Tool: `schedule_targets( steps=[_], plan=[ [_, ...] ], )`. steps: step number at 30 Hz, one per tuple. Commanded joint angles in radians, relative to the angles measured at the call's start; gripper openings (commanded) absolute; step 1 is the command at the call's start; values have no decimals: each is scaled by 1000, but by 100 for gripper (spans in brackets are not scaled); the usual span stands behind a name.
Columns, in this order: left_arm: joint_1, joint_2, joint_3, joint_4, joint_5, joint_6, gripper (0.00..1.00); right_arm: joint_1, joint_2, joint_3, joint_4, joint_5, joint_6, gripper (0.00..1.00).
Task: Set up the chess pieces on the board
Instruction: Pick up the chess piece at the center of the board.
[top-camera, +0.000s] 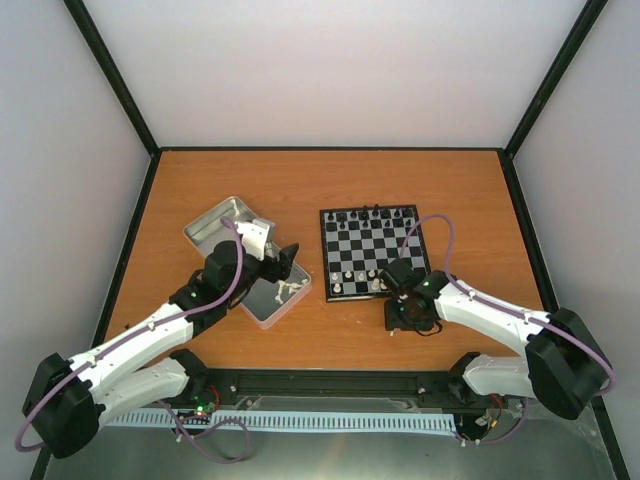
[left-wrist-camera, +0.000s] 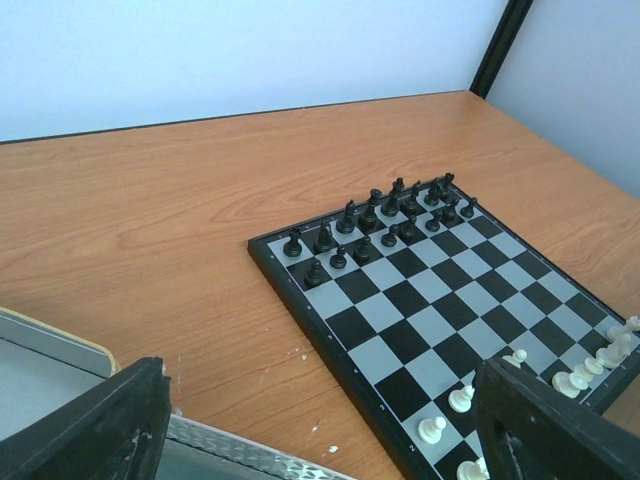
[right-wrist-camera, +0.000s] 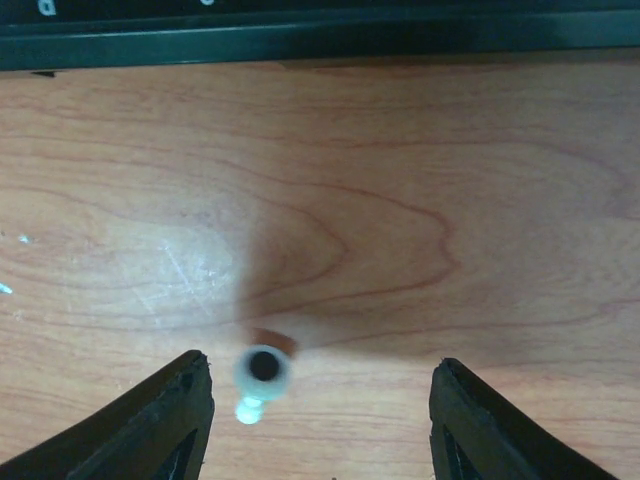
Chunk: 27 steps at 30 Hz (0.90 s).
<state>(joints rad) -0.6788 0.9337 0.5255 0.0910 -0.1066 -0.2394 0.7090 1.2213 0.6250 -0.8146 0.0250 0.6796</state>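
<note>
The board (top-camera: 372, 250) lies right of centre, with black figures (top-camera: 372, 213) along its far rows and several white chess pieces (top-camera: 350, 280) on its near rows. In the left wrist view the board (left-wrist-camera: 440, 320) runs off to the right, and white chess pieces (left-wrist-camera: 432, 430) stand near the right finger. My left gripper (top-camera: 287, 260) hovers by the tin and stands open (left-wrist-camera: 320, 400) with nothing between its fingers. My right gripper (top-camera: 408, 316) points down just in front of the board. It is open (right-wrist-camera: 320, 380), and a blurred white piece (right-wrist-camera: 262, 370) is between its fingers, touching neither.
A silver tin (top-camera: 215, 225) sits left of the board with more white pieces (top-camera: 290, 290) at its near right end; its rim (left-wrist-camera: 230, 450) shows under the left gripper. The board's black border (right-wrist-camera: 300, 30) crosses the top of the right wrist view. Walls enclose the table.
</note>
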Motion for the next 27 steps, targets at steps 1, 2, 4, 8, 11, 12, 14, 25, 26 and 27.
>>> schedule_targets(
  steps=[1,2,4,8,11,12,14,25,26,27],
  plan=[
    [2,-19,-1,34,-23,-19,84,-3,29,-3,32,16,38,60],
    [2,-18,-1,33,-22,-20,86,-3,28,-7,52,-4,33,59],
    [2,-16,0,29,-18,-23,87,-3,22,-15,87,-47,25,57],
    [2,-18,-1,31,-9,-32,90,-2,36,-21,113,-113,16,53],
    [2,-21,-2,33,-9,-31,91,-2,46,-24,121,-142,7,52],
    [2,-23,-4,33,-9,-33,91,-2,47,-24,120,-144,9,51],
    [2,-25,-5,35,-10,-33,91,-2,48,-23,122,-150,5,48],
    [2,-53,-21,46,-20,-31,100,-2,131,-6,89,-129,-12,29],
    [2,-56,-23,48,-18,-31,100,-2,138,-2,90,-128,-12,28],
    [2,-60,-25,47,-19,-32,100,-2,146,1,92,-126,-11,27]
  ],
)
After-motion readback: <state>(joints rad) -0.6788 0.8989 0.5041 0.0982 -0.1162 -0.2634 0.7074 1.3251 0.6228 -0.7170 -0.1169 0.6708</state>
